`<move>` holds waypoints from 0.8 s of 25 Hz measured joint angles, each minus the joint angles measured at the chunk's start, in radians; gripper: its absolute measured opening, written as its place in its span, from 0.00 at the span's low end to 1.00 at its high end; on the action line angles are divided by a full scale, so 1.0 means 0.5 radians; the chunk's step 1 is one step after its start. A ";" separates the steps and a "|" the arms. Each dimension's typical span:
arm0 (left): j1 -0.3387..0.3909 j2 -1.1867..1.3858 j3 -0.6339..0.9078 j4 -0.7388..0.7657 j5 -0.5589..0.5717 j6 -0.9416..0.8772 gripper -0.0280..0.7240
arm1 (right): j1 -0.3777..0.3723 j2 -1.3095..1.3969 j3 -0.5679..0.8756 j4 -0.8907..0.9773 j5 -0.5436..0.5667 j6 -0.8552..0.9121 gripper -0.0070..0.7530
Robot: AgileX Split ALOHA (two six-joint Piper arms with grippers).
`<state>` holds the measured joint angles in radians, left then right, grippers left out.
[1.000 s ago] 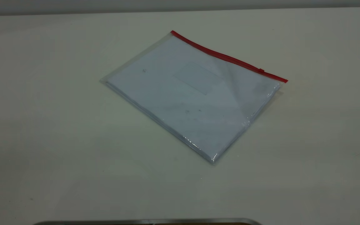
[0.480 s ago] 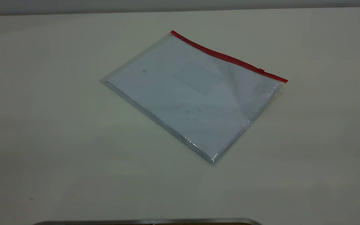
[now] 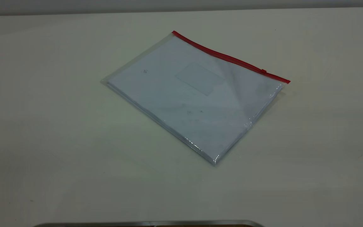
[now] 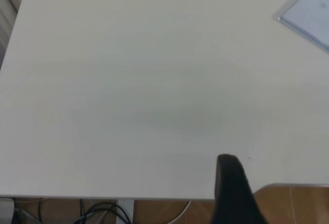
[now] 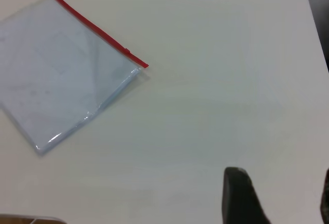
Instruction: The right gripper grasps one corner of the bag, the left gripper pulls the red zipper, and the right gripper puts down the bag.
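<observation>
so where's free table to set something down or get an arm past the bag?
Bare table lies all around the bag: wide at the view's left, front and right. Tightest is the strip between the red zipper and the back edge.

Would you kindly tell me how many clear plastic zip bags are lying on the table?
1: the clear plastic document bag with a red zipper edge lies flat mid-table, right of centre. None seems hidden.

exterior: steep, above table [image 3: 43, 126] | wrists: high, downward | shared: bag [image 3: 194, 97]
</observation>
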<state>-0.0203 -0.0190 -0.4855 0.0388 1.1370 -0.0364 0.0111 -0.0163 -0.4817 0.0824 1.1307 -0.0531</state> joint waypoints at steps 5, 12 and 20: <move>0.000 0.084 -0.033 0.000 -0.043 -0.006 0.72 | 0.000 0.000 0.000 0.036 -0.009 0.000 0.55; 0.000 0.787 -0.332 0.000 -0.276 -0.006 0.72 | 0.000 0.186 -0.085 0.106 -0.228 -0.003 0.59; 0.000 1.713 -0.761 -0.078 -0.594 0.003 0.72 | 0.000 0.895 -0.137 0.269 -0.459 -0.103 0.76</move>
<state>-0.0203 0.8377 -0.8661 0.0000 0.8399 -0.0351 0.0111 0.4312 -0.5505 0.2169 0.9012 -0.1046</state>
